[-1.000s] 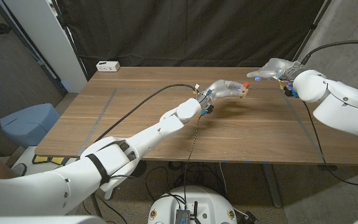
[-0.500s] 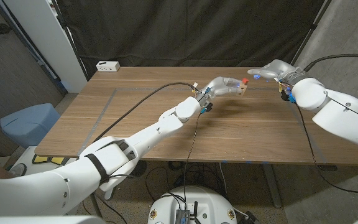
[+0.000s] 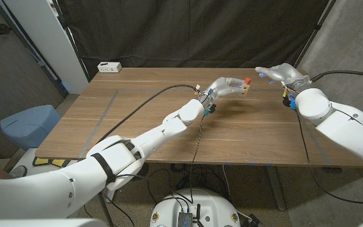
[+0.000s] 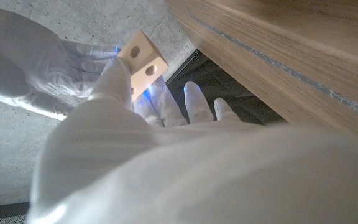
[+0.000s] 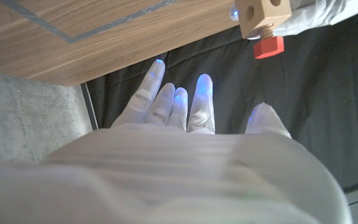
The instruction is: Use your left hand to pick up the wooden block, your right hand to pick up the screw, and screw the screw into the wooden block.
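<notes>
My left hand [image 3: 227, 87] holds the wooden block [image 3: 247, 89] above the far middle of the table. The red-headed screw [image 3: 247, 81] sticks up out of the block's top. In the left wrist view the pale block [image 4: 143, 62] with its round holes is pinched at the fingertips of my left hand [image 4: 142, 143]. My right hand [image 3: 275, 71] hovers just right of the block, fingers spread, touching nothing. In the right wrist view my right hand [image 5: 185, 106] is open, with the block [image 5: 263, 15] and the screw [image 5: 268, 46] beyond its fingertips.
The wooden table [image 3: 137, 120] carries a grey tape line [image 3: 109, 107] on its left part. A white power strip [image 3: 109, 67] lies at the far left corner. A black curtain hangs behind the table. A cable [image 3: 197, 135] trails from my left wrist.
My left hand has raised the block and screw slightly. My right forearm has swung inward while its hand stays open beside the block.
</notes>
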{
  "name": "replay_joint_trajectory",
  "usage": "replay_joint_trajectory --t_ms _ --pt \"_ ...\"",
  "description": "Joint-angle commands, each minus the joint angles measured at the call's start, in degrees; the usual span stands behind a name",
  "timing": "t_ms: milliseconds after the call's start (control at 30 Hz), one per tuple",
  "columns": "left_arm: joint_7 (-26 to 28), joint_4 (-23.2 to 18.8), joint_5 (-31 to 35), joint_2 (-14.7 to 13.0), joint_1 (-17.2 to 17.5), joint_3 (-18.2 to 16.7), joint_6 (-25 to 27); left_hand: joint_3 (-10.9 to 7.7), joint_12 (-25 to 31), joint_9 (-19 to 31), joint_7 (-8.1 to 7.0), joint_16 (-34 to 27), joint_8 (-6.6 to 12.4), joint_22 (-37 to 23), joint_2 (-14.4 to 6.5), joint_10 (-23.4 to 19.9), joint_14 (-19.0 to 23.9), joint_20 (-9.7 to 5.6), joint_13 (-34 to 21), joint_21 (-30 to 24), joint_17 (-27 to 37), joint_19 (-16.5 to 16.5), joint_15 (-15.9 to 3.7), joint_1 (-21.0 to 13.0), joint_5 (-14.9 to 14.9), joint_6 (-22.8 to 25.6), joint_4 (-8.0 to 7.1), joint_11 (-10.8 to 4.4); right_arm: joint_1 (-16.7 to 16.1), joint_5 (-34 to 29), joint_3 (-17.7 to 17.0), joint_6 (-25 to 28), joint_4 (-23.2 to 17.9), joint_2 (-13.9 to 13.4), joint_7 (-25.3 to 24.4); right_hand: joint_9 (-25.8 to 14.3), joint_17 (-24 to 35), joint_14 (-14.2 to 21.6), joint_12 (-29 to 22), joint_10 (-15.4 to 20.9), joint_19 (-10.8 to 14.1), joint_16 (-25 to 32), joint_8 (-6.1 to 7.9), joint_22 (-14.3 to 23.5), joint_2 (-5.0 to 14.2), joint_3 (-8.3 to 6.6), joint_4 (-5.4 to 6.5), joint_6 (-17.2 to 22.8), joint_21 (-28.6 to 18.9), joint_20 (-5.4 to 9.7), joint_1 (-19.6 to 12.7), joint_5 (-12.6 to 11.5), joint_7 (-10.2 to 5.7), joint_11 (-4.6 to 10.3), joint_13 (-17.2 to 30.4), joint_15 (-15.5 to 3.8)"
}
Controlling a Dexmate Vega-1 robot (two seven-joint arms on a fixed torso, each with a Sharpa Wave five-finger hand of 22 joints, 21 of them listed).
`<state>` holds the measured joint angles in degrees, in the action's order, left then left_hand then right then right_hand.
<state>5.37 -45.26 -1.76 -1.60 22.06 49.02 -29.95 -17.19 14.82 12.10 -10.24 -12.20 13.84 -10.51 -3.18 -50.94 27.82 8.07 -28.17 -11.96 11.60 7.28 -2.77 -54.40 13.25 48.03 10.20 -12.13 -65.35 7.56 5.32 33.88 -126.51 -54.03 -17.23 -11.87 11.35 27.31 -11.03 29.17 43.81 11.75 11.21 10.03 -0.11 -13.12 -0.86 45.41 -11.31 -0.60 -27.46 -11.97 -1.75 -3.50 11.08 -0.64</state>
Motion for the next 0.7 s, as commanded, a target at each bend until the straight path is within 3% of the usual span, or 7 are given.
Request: replay_joint_trajectory --t_ms 33,167,300,600,700 --pt "1.1 12.3 -0.5 4.7 -4.0 0.5 -6.7 -1.15 0.5 0.1 1.29 -0.2 0.5 -0.1 -1.3 -0.7 0.3 0.12 -5.1 -0.2 0.2 0.1 -3.01 0.7 0.5 5.7 -1.57 -0.1 -3.1 5.6 -2.2 -10.3 4.4 7.0 -5.5 -0.3 0.3 0.6 -0.2 0.2 0.1 0.5 -0.36 0.2 0.23 0.08 0.32 -1.1 -0.5 0.18 0.8 0.4 0.05 -0.76 0.2 0.2" --pt "1.2 18.8 -1.2 7.2 -6.3 0.8 -9.2 -1.13 0.5 0.1 1.21 -0.2 0.55 -0.1 -1.3 -0.7 0.3 -0.11 -5.1 -0.2 0.2 0.3 -3.11 0.7 0.5 5.8 -1.57 -0.11 -3.1 6.9 -1.8 -12.5 5.5 8.8 -6.7 -0.3 0.4 0.4 -0.1 -0.2 -0.8 0.5 -0.38 0.2 0.65 0.15 0.62 -1.7 -0.2 0.18 1.5 0.6 0.38 -0.97 0.2 0.9" --pt "0.7 21.9 -2.3 8.5 -7.6 1.3 -9.2 -1.13 0.4 0.1 1.24 -0.2 0.5 -0.1 -1.3 -0.6 0.3 -0.16 -5.1 -0.2 0.2 0.3 -3.1 0.8 0.4 5.7 -1.62 -0.1 -3.2 8.9 -1.8 -15.4 6.9 10.1 -6.5 -0.4 0.4 -0.3 0.1 -0.9 -1.7 0.2 -0.67 0.3 0.84 0.22 0.7 -3.3 0.1 -0.08 1.9 0.8 0.36 -1.2 0.2 1.27" --pt "-0.4 23.5 -4.2 9.3 -9.3 2.6 -6.4 -1.08 0.5 0.1 1.2 -0.2 0.53 -0.1 -1.2 -0.7 0.3 -0.24 -5.1 -0.2 0.2 0.4 -3.05 0.7 0.4 5.7 -1.57 -0.1 -3.6 12.8 -1.3 -23.8 10.7 13.1 -6.0 -0.4 0.1 -4.0 0.6 -3.9 -9.7 -1.0 -0.71 0.0 1.01 0.41 0.2 -7.6 1.6 -5.78 2.9 1.1 -1.87 -0.7 0.2 3.44" --pt "-0.6 23.7 -4.8 9.5 -9.7 3.1 -5.5 -1.07 0.5 0.1 1.24 -0.2 0.53 -0.1 -1.2 -0.7 0.3 -0.28 -5.1 -0.2 0.2 0.4 -3.09 0.7 0.4 5.7 -1.53 -0.1 -3.6 13.9 -0.9 -25.4 11.5 13.6 -5.7 -0.4 0.0 -6.1 0.8 -5.8 -12.2 -1.4 -0.57 -0.1 0.99 0.58 0.12 -8.6 1.6 -6.69 3.4 1.2 -1.96 -0.41 0.1 4.52"
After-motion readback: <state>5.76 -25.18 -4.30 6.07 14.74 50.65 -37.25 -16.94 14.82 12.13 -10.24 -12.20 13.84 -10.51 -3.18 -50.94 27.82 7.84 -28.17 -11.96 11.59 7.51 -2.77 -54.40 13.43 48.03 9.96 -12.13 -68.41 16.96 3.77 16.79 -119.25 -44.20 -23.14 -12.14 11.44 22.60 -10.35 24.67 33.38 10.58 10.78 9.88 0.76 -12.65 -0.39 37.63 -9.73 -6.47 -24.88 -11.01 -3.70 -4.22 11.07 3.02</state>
